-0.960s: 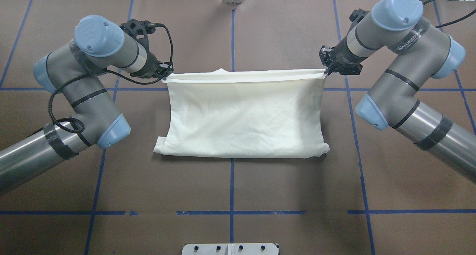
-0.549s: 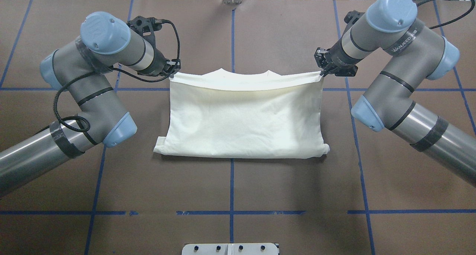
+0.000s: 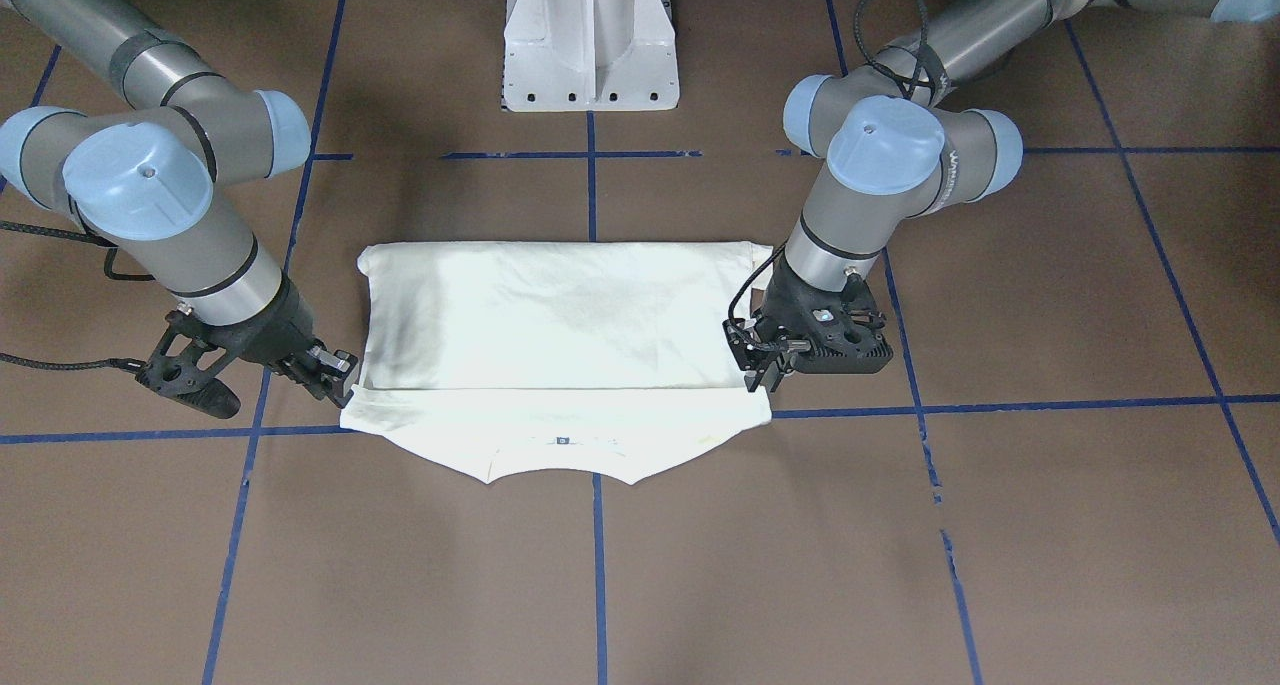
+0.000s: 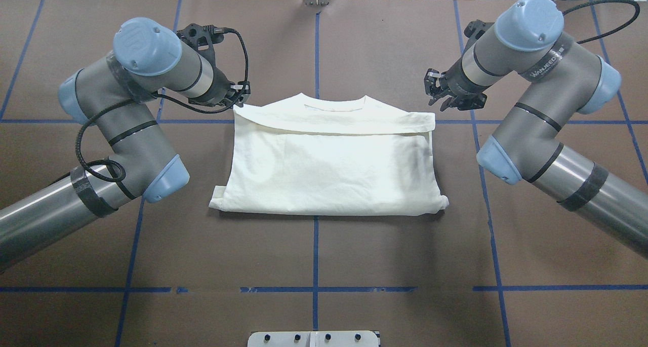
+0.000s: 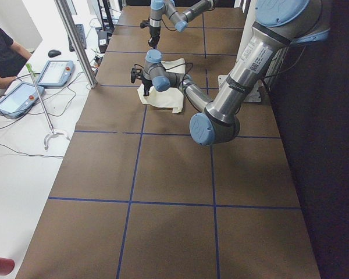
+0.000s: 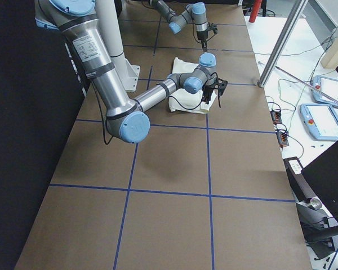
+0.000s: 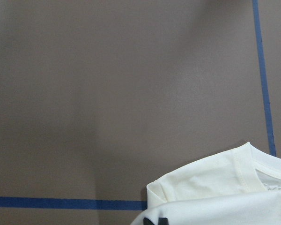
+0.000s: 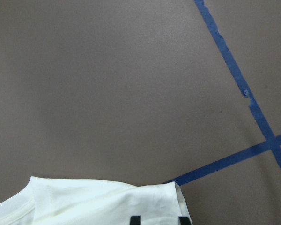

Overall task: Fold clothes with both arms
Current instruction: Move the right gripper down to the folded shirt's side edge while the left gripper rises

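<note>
The cream-white T-shirt (image 4: pixel 329 164) lies folded on the brown table, plain side up, with the collar at the far edge; it also shows in the front view (image 3: pixel 550 305). My left gripper (image 4: pixel 237 100) sits at the fold's left corner, and in the left wrist view its fingertips (image 7: pixel 150 221) stand close together on the cloth (image 7: pixel 215 187). My right gripper (image 4: pixel 439 94) is open, just above and beyond the fold's right corner, clear of the cloth. In the right wrist view its fingertips (image 8: pixel 136 220) are spread over the shirt's corner (image 8: pixel 98 201). A small print shows near the collar.
The white pedestal base (image 3: pixel 590 45) stands behind the shirt on the robot's side. Blue tape lines (image 4: pixel 315 256) cross the brown table. Tablets (image 5: pixel 23 99) and cables lie on the operators' white bench beside a metal post (image 5: pixel 75 40).
Both grippers moved slightly toward each other and began to open, so the fold now lies flat and the collar shows. The right gripper let go and drew away.
</note>
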Robot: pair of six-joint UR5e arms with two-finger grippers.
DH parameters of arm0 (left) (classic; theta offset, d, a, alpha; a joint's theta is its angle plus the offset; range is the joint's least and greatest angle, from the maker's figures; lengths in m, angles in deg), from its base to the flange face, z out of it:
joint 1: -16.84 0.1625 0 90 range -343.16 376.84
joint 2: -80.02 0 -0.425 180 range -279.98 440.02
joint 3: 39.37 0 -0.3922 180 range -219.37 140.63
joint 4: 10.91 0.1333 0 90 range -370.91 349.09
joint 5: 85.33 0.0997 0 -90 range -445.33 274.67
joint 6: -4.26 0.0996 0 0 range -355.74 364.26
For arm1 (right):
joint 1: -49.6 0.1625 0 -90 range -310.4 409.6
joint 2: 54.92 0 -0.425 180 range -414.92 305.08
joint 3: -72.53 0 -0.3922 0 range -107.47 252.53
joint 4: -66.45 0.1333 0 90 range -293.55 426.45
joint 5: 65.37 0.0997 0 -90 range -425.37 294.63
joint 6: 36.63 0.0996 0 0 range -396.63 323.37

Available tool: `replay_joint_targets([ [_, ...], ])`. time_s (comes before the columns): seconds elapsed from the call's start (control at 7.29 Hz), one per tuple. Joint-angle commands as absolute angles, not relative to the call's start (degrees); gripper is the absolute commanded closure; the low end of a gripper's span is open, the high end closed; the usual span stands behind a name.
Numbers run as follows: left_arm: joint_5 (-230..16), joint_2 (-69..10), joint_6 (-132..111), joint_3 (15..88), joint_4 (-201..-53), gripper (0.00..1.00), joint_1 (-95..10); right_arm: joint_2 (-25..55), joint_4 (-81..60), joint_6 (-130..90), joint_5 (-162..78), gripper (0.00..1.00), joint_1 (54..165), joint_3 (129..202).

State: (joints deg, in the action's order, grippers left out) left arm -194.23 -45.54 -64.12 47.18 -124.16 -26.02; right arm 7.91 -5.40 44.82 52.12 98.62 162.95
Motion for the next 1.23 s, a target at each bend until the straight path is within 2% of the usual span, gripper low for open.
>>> replay_joint_targets([
  [0.0,-194.2,-45.3,-63.6,47.1,-124.2,0.0,-26.0,9.5,-1.2,45.1,52.6,0.0,98.0,163.6],
  [0.27,-194.7,-45.2,-63.7,48.2,-123.4,0.0,-26.1,14.2,-1.7,45.4,52.3,0.0,95.1,168.8],
  [0.69,-195.3,-39.6,-64.4,57.3,-120.8,0.0,-26.5,22.6,-1.8,45.9,48.6,0.0,87.9,175.3],
  [0.82,-195.1,-39.6,-63.9,59.6,-117.9,0.0,-26.3,24.0,-1.8,49.2,47.0,0.0,85.3,178.1],
  [1.1,-194.8,-39.5,-64.3,62.9,-117.4,0.0,-26.4,25.0,-1.8,54.6,46.5,0.0,81.6,179.0],
])
